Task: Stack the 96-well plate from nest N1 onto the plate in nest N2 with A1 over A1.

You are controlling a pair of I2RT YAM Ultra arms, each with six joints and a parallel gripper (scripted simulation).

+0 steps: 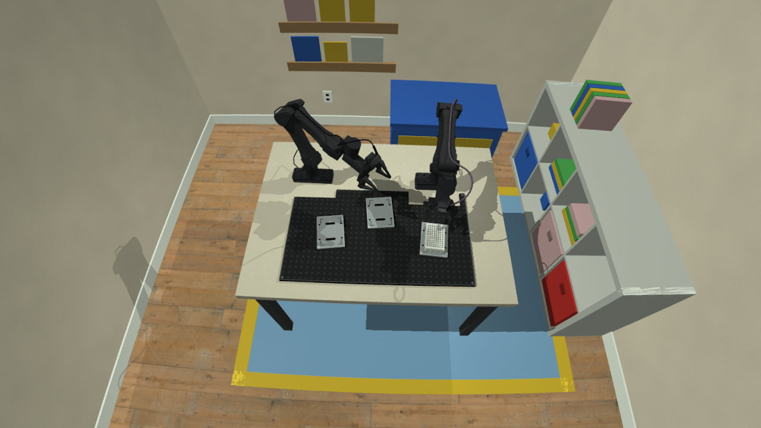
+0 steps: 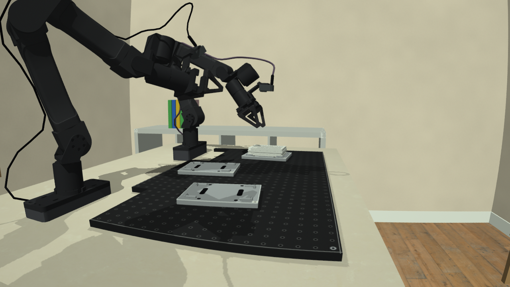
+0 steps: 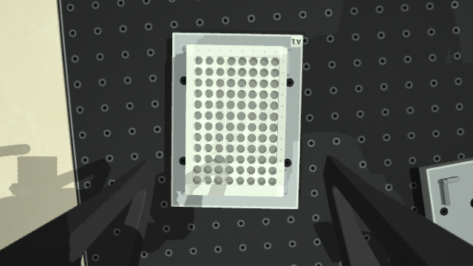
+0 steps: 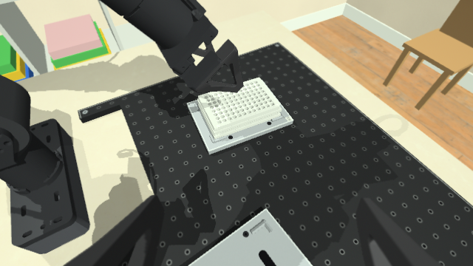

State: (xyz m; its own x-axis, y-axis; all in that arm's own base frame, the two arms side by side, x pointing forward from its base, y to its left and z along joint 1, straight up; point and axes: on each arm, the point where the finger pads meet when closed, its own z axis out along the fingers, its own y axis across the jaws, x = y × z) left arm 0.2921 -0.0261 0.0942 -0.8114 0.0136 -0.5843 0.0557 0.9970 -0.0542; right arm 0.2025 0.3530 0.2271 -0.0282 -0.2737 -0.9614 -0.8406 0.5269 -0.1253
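A white 96-well plate [image 1: 433,238] [image 3: 236,120] lies on a second plate in the grey nest N2; the stack looks flat and aligned in the exterior view [image 2: 267,150] and in the right wrist view [image 4: 240,105]. The nest's A1 label [image 3: 296,41] is at its top right corner in the left wrist view. My left gripper [image 3: 236,166] [image 2: 255,120] is open and empty, hovering well above the near end of the stack. My right gripper [image 1: 375,178] [image 4: 254,204] is open and empty, raised behind the middle nest.
Two empty grey nests [image 1: 380,213] [image 1: 329,231] sit on the black perforated board [image 1: 377,239]. The arm bases stand at the table's back edge. A white shelf unit [image 1: 579,213] stands beside the table, and a wooden chair [image 4: 432,52] is on the floor.
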